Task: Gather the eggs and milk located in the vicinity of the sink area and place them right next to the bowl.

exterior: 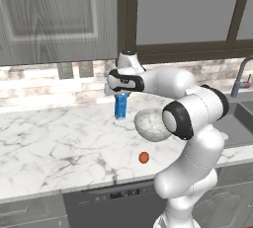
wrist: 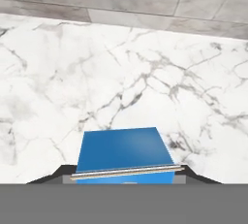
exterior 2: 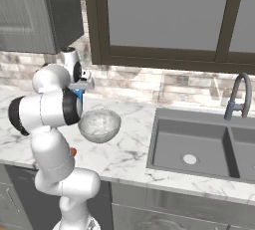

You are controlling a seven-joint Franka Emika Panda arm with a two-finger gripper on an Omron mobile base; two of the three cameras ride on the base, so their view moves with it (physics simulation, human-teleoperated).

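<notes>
The end effector [exterior: 120, 95] hangs over the back part of the marble bench [exterior: 54, 140], pointing down, with the milk carton [exterior: 120, 107] directly under it. Its fingers are closed on the upper part of the blue carton, one on each side, and the carton stands upright in that grip. From the left base view I cannot tell whether the carton's foot rests on the bench or hangs just clear of it. In the hand view the carton's blue top [wrist: 125, 150] sits between the two dark fingertips, with veined white marble beyond it and the tiled wall [wrist: 145, 0] further off.

Just beside the end effector, toward the sink side and a little nearer the bench's front edge, sits the speckled bowl [exterior: 149, 123]. The arm's dark elbow joint covers part of its rim in the left base view; from the right base view the bowl [exterior 2: 99, 124] shows whole, and a sliver of the blue carton [exterior 2: 78, 93] peeks out behind the arm.

The egg [exterior: 144, 157] lies on the bench well forward of the end effector, near the front edge and in front of the bowl, touching neither.

The sink [exterior 2: 199, 147] lies well off to the far side of the bowl from the end effector, with its curved faucet [exterior 2: 238, 97] at the back.
</notes>
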